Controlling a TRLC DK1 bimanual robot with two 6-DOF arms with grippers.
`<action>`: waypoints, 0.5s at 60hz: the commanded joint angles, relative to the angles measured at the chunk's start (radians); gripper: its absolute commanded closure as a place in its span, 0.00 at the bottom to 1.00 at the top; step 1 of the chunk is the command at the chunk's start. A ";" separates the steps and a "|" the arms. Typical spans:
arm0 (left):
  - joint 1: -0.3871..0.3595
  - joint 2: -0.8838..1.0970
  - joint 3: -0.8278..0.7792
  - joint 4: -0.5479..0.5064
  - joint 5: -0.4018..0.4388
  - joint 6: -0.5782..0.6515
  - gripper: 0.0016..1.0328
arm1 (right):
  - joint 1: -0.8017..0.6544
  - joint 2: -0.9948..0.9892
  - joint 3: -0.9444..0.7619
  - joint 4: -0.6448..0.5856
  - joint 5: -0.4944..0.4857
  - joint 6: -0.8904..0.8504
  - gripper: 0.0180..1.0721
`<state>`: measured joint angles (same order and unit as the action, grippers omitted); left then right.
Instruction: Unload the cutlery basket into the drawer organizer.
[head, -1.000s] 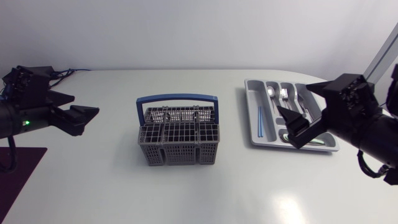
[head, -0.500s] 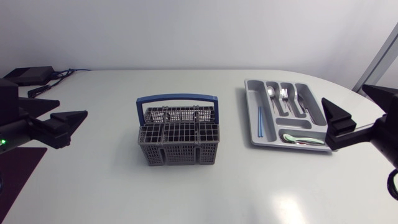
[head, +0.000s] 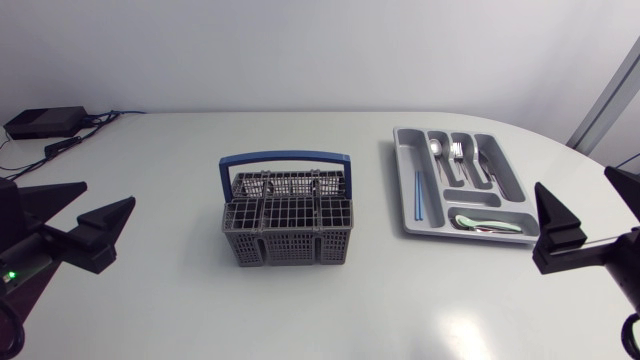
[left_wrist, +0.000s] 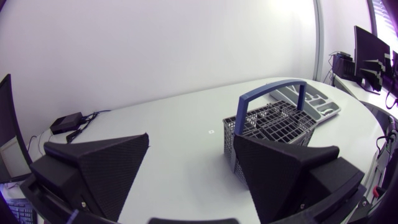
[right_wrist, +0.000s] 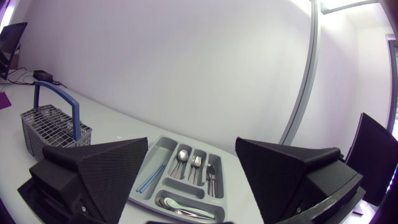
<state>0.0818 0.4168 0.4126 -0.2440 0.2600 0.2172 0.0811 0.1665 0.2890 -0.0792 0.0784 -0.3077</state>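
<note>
Grey cutlery basket (head: 287, 222) looks empty, silverware (head: 457, 155) sits in the drawer organizer (head: 398, 180), my left gripper (head: 110, 192) and right gripper (head: 572, 176) both released, so basically done.

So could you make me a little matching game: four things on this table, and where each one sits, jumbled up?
Things:
1 basket
2 organizer
3 blue stick
4 fork

Places:
A table's right side
B organizer's leftmost slot
C table's middle
D slot right beside the spoon

Pairs: 1-C, 2-A, 3-B, 4-D
</note>
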 joint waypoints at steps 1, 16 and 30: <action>-0.013 -0.044 -0.059 0.028 -0.021 -0.045 0.03 | -0.012 -0.022 -0.047 0.004 -0.005 0.058 0.04; -0.036 -0.170 -0.179 0.101 -0.102 -0.103 0.03 | -0.035 -0.071 -0.129 0.030 -0.030 0.143 0.04; -0.058 -0.288 -0.291 0.169 -0.178 -0.158 0.03 | -0.057 -0.117 -0.206 0.053 -0.053 0.222 0.04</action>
<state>0.0345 0.1654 0.1692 -0.1017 0.1009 0.1028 0.0345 0.0669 0.1249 -0.0441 0.0296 -0.1429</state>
